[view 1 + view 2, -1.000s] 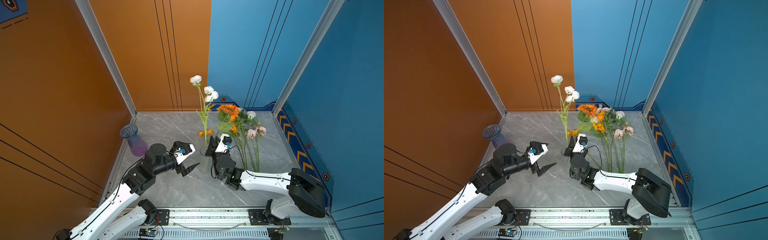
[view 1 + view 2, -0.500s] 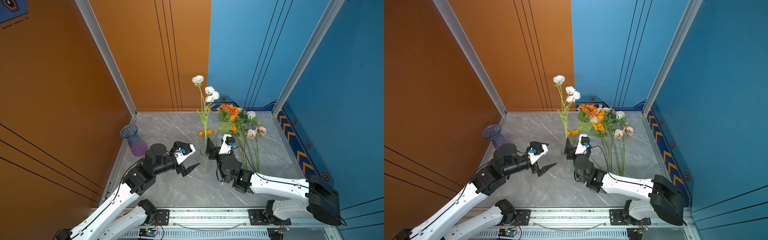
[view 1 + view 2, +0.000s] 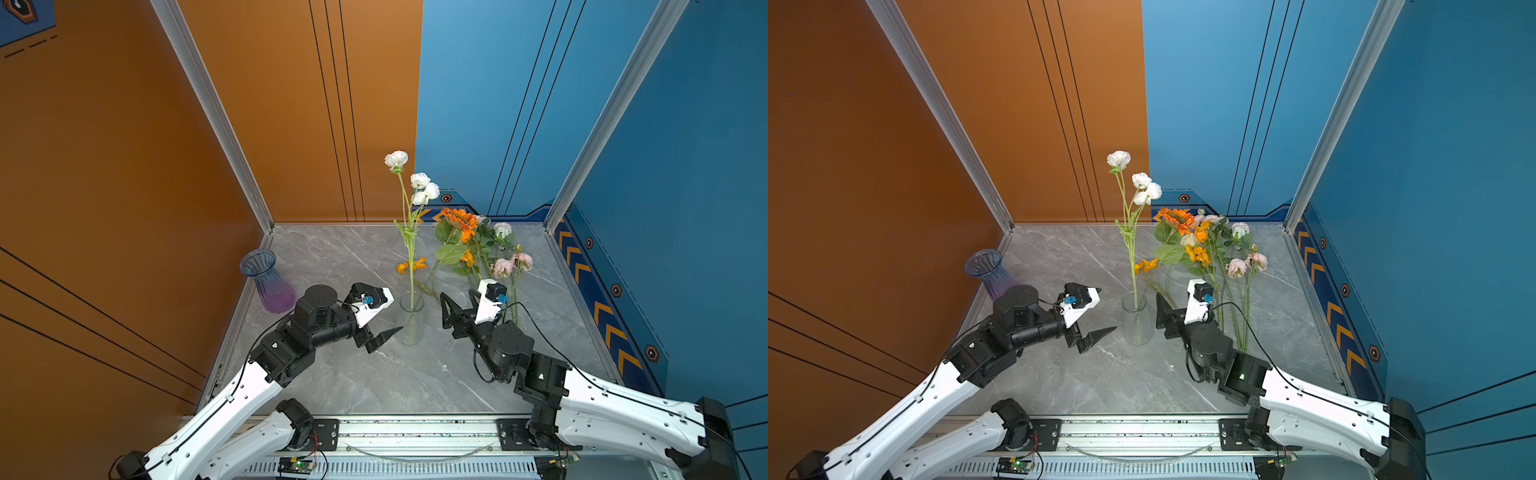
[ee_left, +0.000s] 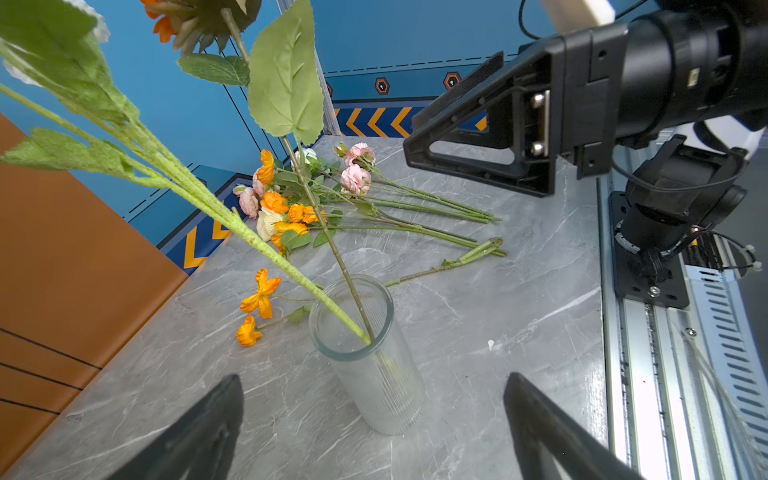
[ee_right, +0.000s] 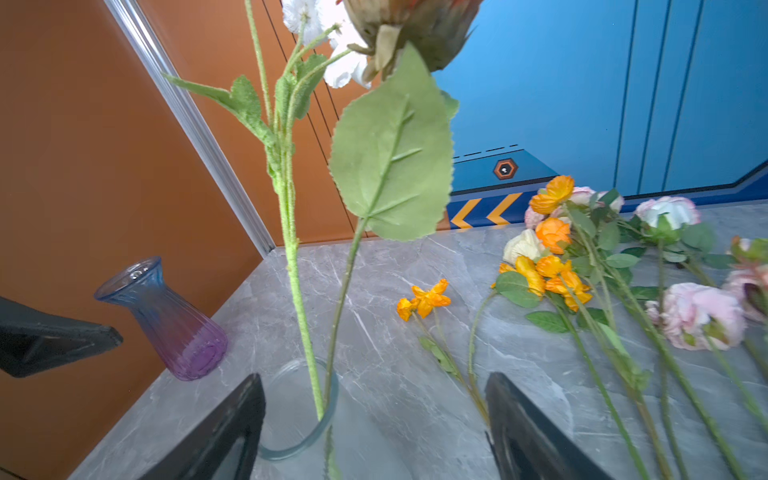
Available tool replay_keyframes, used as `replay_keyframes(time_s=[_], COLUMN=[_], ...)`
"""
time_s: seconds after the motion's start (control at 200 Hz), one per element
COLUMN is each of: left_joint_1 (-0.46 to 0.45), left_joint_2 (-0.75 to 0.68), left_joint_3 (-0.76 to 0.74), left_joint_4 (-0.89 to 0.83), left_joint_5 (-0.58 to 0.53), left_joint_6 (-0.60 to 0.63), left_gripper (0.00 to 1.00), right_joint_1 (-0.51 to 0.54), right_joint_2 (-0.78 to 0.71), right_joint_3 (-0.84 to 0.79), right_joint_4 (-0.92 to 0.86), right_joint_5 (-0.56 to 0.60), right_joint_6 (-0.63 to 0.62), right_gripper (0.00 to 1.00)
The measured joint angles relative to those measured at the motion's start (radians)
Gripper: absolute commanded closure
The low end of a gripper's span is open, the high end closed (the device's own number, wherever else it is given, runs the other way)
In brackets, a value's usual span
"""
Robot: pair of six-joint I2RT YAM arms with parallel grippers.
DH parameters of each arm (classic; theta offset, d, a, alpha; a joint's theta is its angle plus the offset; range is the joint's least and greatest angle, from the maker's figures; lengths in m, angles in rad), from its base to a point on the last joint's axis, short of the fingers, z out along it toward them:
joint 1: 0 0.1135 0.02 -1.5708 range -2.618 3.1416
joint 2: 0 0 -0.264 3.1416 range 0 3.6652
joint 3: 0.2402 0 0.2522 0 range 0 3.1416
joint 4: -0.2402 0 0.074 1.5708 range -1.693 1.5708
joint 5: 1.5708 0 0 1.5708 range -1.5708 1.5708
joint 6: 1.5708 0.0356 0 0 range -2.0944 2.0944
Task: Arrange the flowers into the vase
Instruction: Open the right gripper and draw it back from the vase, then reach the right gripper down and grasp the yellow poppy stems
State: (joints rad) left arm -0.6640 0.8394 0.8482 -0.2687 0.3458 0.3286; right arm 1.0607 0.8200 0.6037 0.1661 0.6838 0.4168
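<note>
- The clear vase (image 3: 410,320) stood upright on the table (image 3: 374,382), holding a white-bloomed stem (image 3: 420,181) and an orange sunflower (image 3: 457,218).
- The loose flowers (image 3: 503,266) lay flat beyond the clear vase, toward the right arm's side.
- The left gripper (image 4: 374,378) hung just beside the clear vase, jaws wide, holding nothing.
- The right gripper (image 3: 457,296) hung near the clear vase's opposite side, jaws spread, empty.
- A purple vase (image 3: 268,282) stood well apart from the clear vase, past the left gripper.
</note>
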Motion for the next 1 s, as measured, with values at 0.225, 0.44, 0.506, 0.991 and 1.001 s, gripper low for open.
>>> replay_keyframes(time_s=[0.225,0.44,0.506,0.991,1.001], left_joint_1=[-0.169,-0.192,-0.192,-0.14,-0.139], left_joint_2=[0.196,0.171,0.156,0.142,0.142], left_joint_3=[-0.001,-0.005,-0.005,-0.009,-0.009], left_joint_4=[0.096,0.102,0.109,0.113,0.113], left_joint_5=[-0.025,-0.026,-0.021,-0.019,-0.019], left_joint_6=[-0.069,-0.066,-0.064,-0.052,-0.052], left_gripper=[0.02,0.02,0.02,0.02,0.02], right_joint_1=[-0.32,-0.663,-0.685,-0.679,-0.678], right_joint_2=[-0.12,0.067,0.17,0.794,0.804], right_joint_3=[0.009,0.058,0.061,0.347,0.351], right_joint_4=[-0.306,-0.443,-0.443,-0.414,-0.415], right_joint_5=[-0.095,-0.465,-0.569,-0.894,-0.895], right_joint_6=[0.098,0.096,0.058,-0.206,-0.21], right_gripper=[0.38,0.39,0.43,0.6,0.6])
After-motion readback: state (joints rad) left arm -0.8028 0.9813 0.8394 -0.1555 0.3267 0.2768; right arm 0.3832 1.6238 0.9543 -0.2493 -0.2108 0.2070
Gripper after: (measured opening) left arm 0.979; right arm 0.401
